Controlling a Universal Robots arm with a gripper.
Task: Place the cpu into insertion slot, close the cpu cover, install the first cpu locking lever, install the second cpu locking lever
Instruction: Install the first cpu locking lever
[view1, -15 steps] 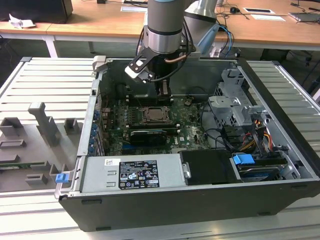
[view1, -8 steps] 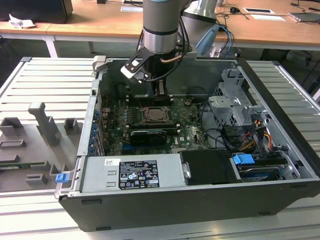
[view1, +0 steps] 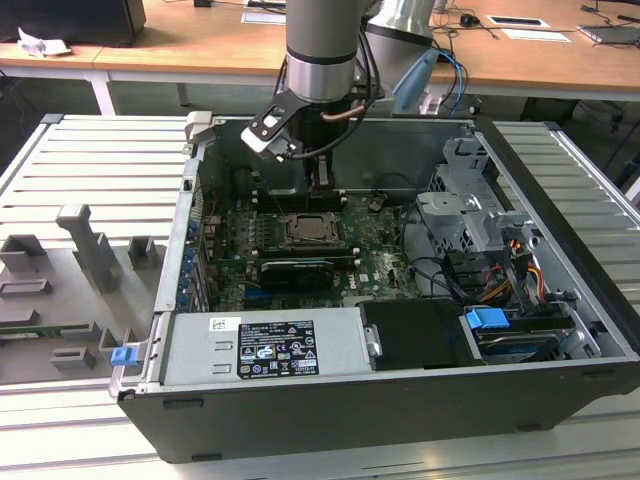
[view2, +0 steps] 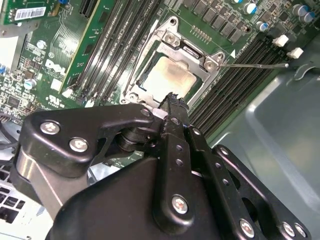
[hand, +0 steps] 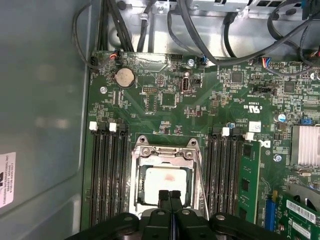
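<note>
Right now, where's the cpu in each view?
Exterior view: cpu near picture centre, by the claw.
Second wrist view: cpu just beyond the claw tip.
First wrist view: cpu just beyond the claw tips.
Shared landmark: the grey cover framing it.

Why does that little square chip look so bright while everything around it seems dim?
Second wrist view: the cpu reflects light off its metal top and looks washed out. First wrist view: soft glare patches on the case wall. Exterior view: the motherboard sits in the case's shade.

Slatted table (view1: 90, 150) carries computer case (view1: 350, 412) (lid off).
</note>
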